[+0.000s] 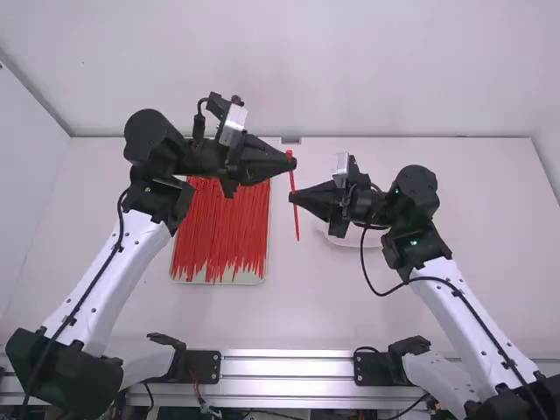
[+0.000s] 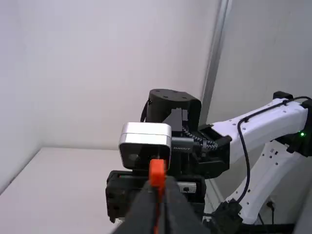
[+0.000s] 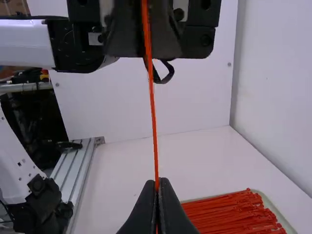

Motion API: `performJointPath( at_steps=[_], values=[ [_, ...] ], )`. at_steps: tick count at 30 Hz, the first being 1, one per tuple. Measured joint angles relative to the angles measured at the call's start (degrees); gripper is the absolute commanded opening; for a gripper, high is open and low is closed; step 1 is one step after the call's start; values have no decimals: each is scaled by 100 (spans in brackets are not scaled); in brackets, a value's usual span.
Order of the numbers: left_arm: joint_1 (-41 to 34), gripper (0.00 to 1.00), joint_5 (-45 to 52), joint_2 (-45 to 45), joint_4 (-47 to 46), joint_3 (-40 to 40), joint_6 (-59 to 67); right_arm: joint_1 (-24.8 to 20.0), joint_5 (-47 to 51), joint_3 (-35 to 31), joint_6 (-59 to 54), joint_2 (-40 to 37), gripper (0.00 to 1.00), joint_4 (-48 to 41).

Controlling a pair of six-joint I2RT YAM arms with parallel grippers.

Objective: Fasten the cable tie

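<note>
Red tie (image 1: 296, 220), held over bench (image 1: 490, 192) middle: left gripper (image 1: 290, 162) pinching its head, right gripper (image 1: 292, 198) pinching its strap. Tray (image 1: 219, 281) of spares (image 1: 219, 227) nearer left edge.

Arms: 2, white with black joints: the left arm (image 1: 114, 262) and the right arm (image 1: 455, 297).
Hands: 2, the left hand (image 1: 289, 162) and the right hand (image 1: 293, 198), both pinched onto the same tie.
Tie in the air: 1 red cable tie (image 1: 292, 179), held between the 2 hands.
Ties lying down: 1 heap of red loose ties (image 1: 223, 232), too many and too overlapped to count.
Tray: 1 pale tray (image 1: 219, 281) under the heap, on the left.
Dish: 1 white dish (image 1: 346, 238) on the right, partly hidden by the right arm.
Tabletop: 1 white tabletop (image 1: 490, 201).
</note>
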Motion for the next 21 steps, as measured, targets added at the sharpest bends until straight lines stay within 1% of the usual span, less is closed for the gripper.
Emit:
performJointPath(
  at_steps=[12, 14, 15, 17, 19, 21],
  values=[
    [0, 2, -61, 0, -48, -2, 0, 0, -2, 0, -4, 0, 0, -2],
    [0, 2, -66, 0, -57, -2, 2, 0, 2, 0, 2, 0, 2, -2],
    [0, 2, -83, 0, -87, -2, 0, 0, 2, 0, 4, 0, 9, -7],
    [0, 2, -94, 2, -155, -2, 28, 0, 0, 0, 13, 0, 25, -15],
    [4, 2, -249, 2, -461, -2, 149, 0, 2, 0, 9, 4, 98, -24],
    [4, 2, -442, 0, -728, -2, 269, -2, 2, 0, 17, 4, 98, -52]
  ],
)
